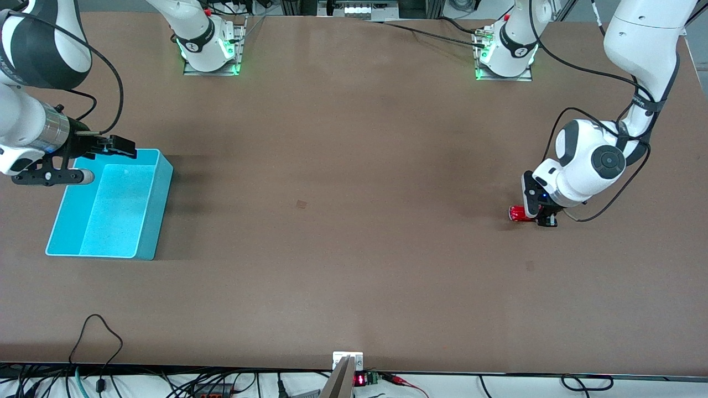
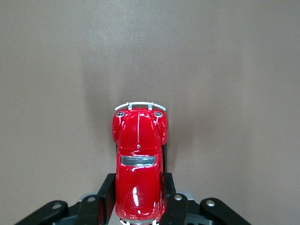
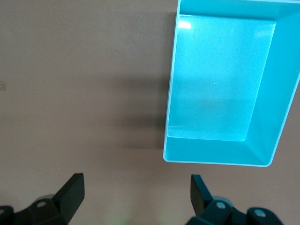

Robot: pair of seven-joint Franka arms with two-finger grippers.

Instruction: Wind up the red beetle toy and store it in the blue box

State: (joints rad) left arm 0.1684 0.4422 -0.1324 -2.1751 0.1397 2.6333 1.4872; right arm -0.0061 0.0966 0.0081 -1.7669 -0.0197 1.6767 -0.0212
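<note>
The red beetle toy (image 1: 518, 213) is a tiny glossy red car low at the table toward the left arm's end. My left gripper (image 1: 540, 217) is shut on its rear; in the left wrist view the black fingers (image 2: 107, 193) press both sides of the car (image 2: 138, 140), whose nose points away from the wrist. The blue box (image 1: 158, 202) stands open and empty toward the right arm's end. My right gripper (image 1: 123, 146) hangs open and empty over the box's corner farthest from the front camera. The right wrist view shows the box (image 3: 212, 155) past that gripper (image 3: 137, 183).
The arm bases (image 1: 210, 50) stand at the table edge farthest from the front camera. A small mount (image 1: 347, 362) and cables sit at the edge nearest that camera. Bare brown tabletop lies between the box and the car.
</note>
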